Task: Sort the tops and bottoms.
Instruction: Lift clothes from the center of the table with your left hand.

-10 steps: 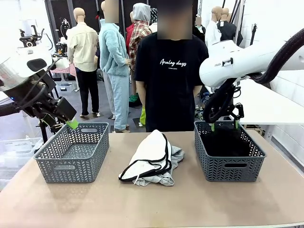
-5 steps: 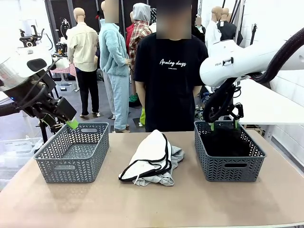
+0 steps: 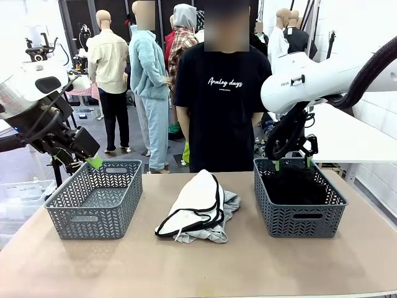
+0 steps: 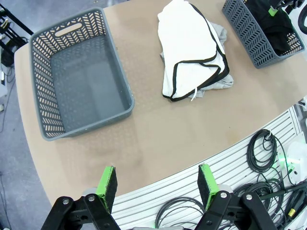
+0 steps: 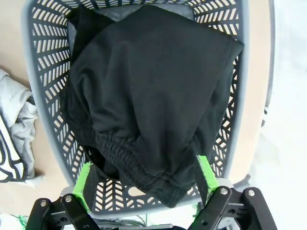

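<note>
My right gripper (image 5: 145, 181) hangs over the right basket (image 3: 298, 217), jaws spread wide with nothing pinched. The black garment (image 5: 153, 91) lies bunched in that basket directly below, its elastic waistband in line with the gap between the green pads. From the front the fingertips sit about level with the far rim; I cannot tell whether they touch the cloth.

My left gripper (image 4: 157, 184) is also spread and empty, held up off the table (image 3: 186, 267) by the outer corner of the left basket (image 3: 93, 214). The wrist camera looks into that basket's bare floor.

The white top (image 3: 198, 202) with black trim lies between the two baskets on a grey piece (image 3: 231, 200), well apart from both grippers. A person (image 3: 222, 93) stands at the far side.
</note>
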### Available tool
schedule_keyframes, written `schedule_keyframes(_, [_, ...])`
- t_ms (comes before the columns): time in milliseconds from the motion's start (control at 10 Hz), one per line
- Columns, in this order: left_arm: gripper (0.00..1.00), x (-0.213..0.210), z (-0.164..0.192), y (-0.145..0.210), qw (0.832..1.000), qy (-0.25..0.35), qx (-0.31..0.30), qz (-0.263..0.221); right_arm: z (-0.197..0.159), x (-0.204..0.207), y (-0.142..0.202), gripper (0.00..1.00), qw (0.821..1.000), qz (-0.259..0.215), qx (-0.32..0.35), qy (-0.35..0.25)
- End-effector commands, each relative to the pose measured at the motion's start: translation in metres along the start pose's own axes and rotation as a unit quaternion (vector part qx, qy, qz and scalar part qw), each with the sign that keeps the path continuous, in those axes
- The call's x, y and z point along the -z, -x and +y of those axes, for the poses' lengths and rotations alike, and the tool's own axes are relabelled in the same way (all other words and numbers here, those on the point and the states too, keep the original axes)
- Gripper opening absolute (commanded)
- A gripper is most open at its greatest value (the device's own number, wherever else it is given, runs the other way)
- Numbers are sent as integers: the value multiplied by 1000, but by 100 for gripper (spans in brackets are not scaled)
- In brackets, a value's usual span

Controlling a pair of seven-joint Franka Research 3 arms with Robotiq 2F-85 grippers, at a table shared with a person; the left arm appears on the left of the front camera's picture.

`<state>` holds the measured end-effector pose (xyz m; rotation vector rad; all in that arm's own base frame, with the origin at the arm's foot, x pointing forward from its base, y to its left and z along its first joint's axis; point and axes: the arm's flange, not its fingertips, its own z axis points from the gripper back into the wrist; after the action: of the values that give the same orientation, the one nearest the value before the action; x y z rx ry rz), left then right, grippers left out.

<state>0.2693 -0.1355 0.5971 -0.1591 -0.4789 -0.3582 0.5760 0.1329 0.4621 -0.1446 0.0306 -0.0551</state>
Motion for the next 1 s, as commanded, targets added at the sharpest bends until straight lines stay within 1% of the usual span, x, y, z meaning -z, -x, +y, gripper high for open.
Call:
schedule_keyframes(0, [87,-1,1,1,1000,3,1,3,-6,-2,23,100,999,-12,-36,10])
schedule_keyframes(200, [87,-1,1,1,1000,3,1,3,-3,-23,53,100,992,-48,-117,-18])
schedule_keyframes(300, [87,-1,1,1,1000,3,1,3,-1,-39,68,100,984,-77,-155,-32])
schedule_keyframes(400, [87,-1,1,1,1000,3,1,3,0,-53,84,100,975,-95,-194,-47])
schedule_keyframes(500, [87,-1,1,1,1000,3,1,3,-2,-64,98,100,961,-118,-240,-74])
schedule_keyframes(600, [87,-1,1,1,1000,3,1,3,1,-69,112,100,931,-157,-309,-110])
schedule_keyframes(700, [87,-1,1,1,1000,3,1,3,5,-69,117,100,908,-184,-351,-133])
schedule_keyframes(800, [87,-1,1,1,1000,3,1,3,9,-70,122,100,886,-198,-389,-158])
schedule_keyframes(900, [87,-1,1,1,1000,3,1,3,15,-73,127,100,874,-198,-409,-173])
